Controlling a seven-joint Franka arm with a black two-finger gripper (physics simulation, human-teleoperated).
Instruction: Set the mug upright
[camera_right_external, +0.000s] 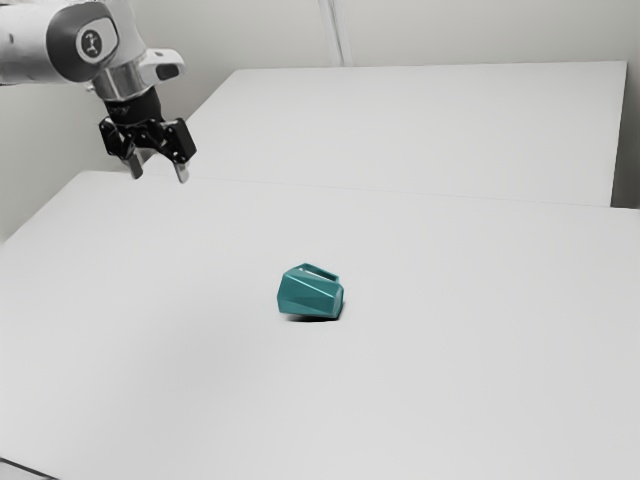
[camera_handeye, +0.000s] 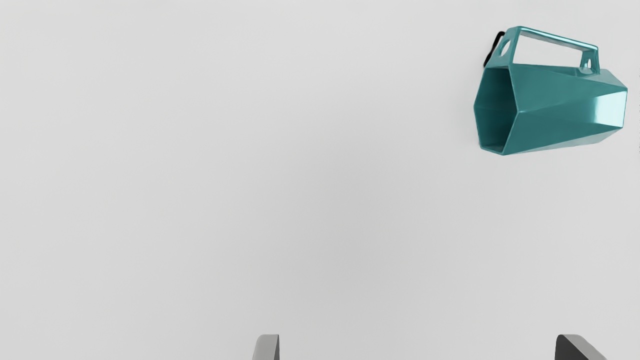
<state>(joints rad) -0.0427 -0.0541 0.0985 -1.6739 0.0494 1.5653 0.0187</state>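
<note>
The teal, faceted mug (camera_right_external: 311, 295) is lying on its side on the pale desk (camera_right_external: 450, 360), near the middle of the exterior view, with a dark shadow showing along its underside. The pincer (camera_right_external: 160, 176) is hanging above the desk toward the exterior view's upper left, well apart from the mug. Its two fingers are standing wide apart with nothing between them, so it is open and is holding nothing.

In the wrist view, the mug is lying out beyond the fingertips, off toward one finger's side. Its hollow mouth (camera_handeye: 495, 110) is opening sideways, and its body is narrowing toward the base. The angular handle (camera_handeye: 558, 40) is jutting from the side of the body facing away from the fingertips. A small dark strip (camera_handeye: 492, 51) is showing just beside the handle, at the mouth end.
</note>
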